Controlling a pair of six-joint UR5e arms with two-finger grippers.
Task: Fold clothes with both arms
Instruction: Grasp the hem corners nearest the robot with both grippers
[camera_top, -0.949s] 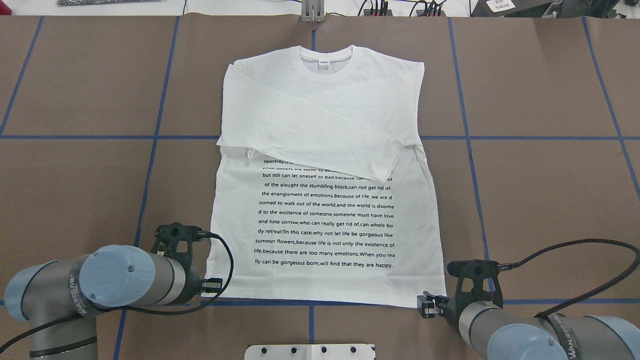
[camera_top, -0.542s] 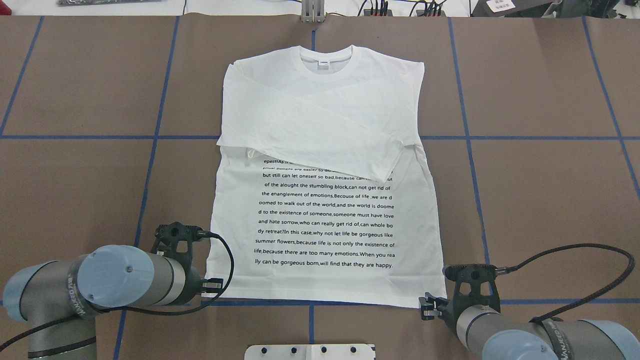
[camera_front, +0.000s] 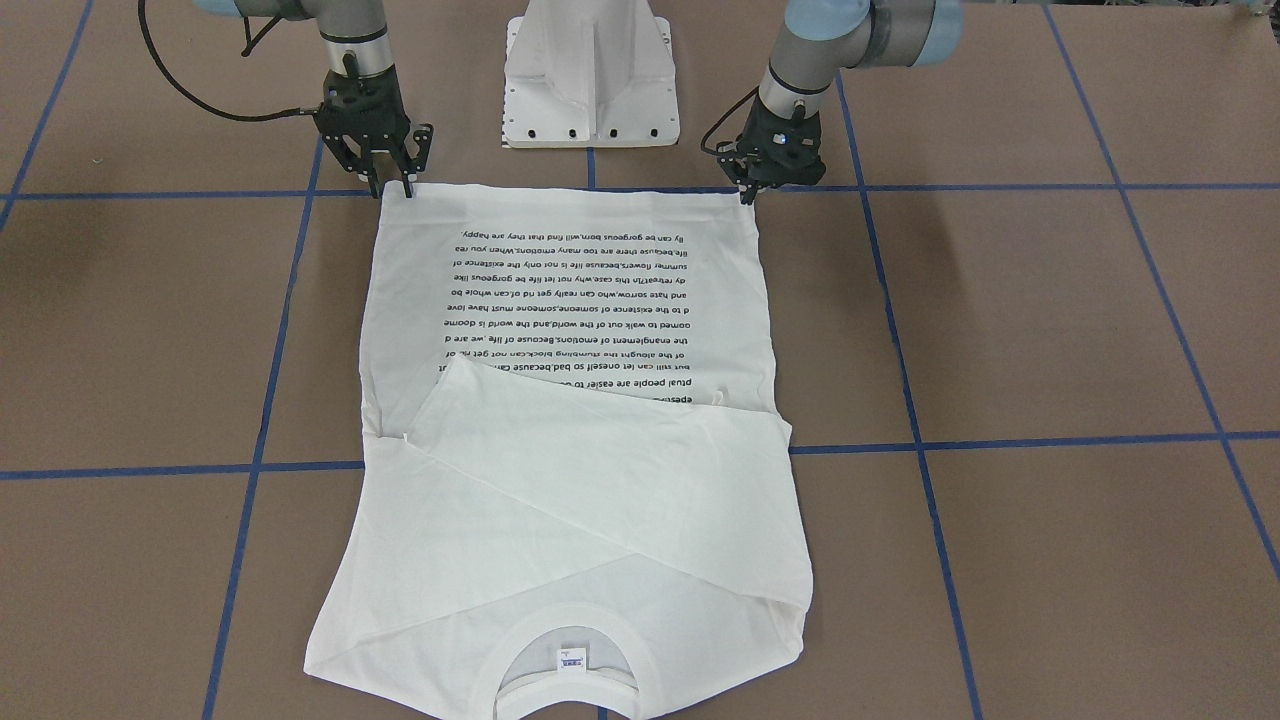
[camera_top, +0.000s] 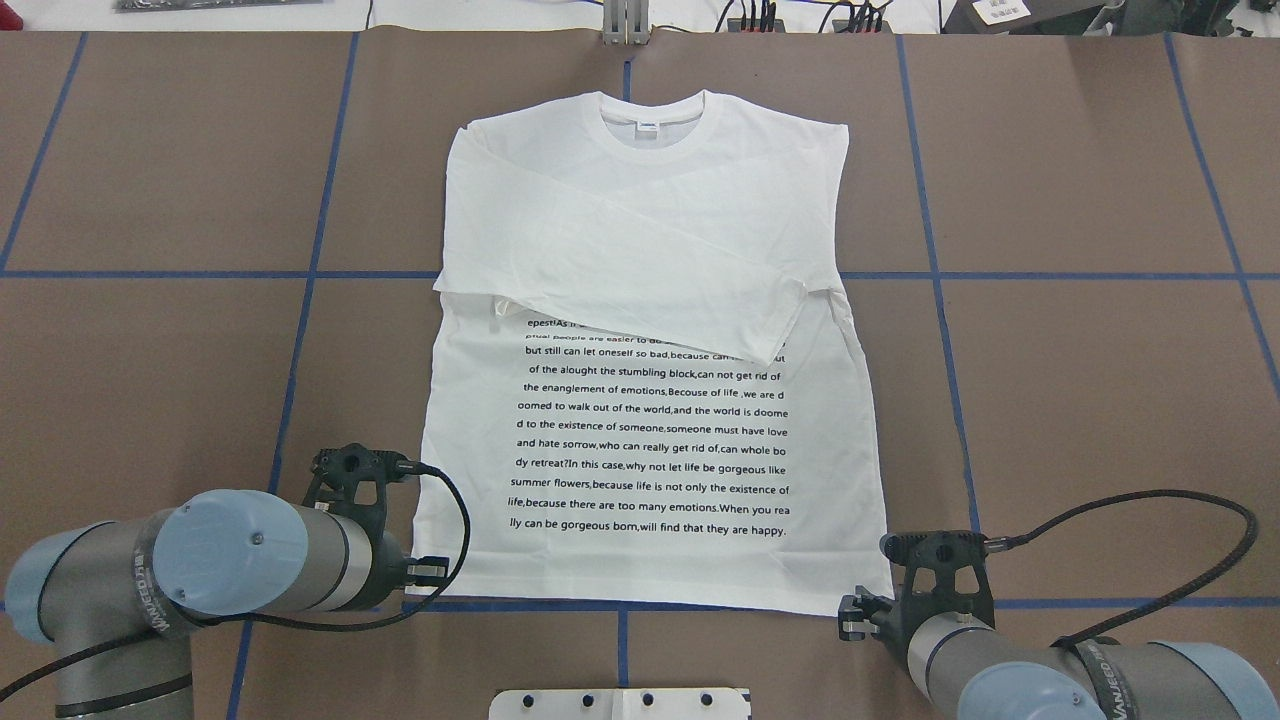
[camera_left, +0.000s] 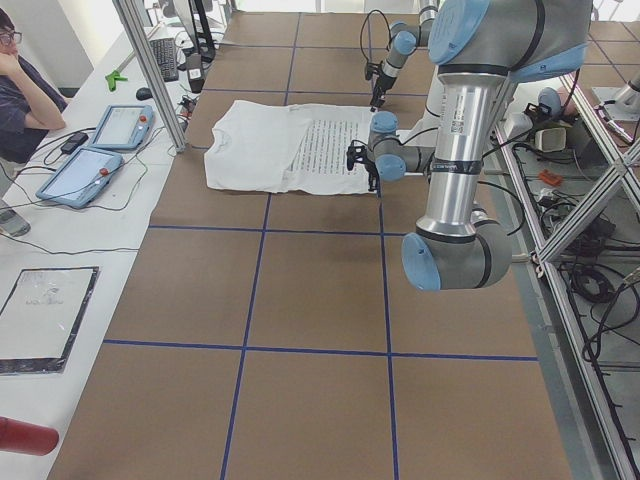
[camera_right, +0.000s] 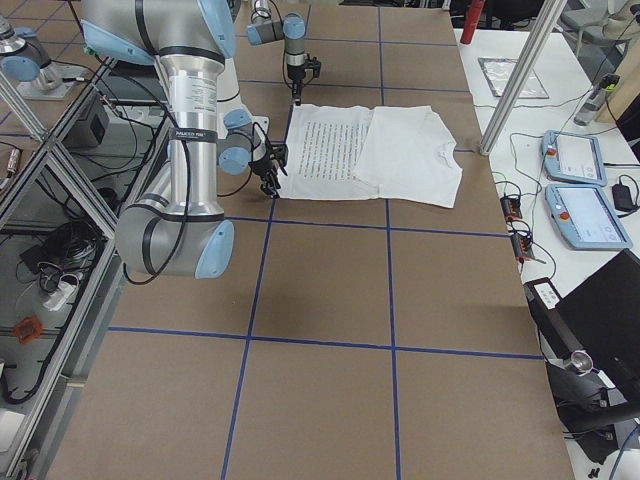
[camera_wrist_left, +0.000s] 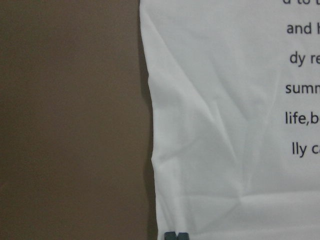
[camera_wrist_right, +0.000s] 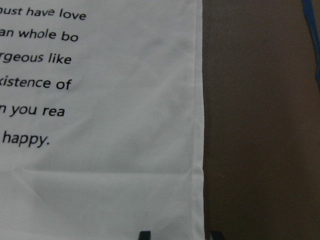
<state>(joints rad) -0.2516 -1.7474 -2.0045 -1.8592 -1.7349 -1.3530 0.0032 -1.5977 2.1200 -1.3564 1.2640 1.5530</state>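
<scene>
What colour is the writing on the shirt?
Black writing on a white shirt; the overhead exterior view shows it best.

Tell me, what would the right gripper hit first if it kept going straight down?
Probably the T-shirt, at its bottom corner; the open right gripper straddles its side edge, with the table right beneath.

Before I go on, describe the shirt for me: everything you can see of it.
The shirt is white, soft cotton by its look, lying flat on the brown table, ribbed collar and small label away from the robot. Both sleeves are folded across the chest, covering the top lines of black text. The left gripper looks pinched on one hem corner; the right gripper stands open over the other.
</scene>
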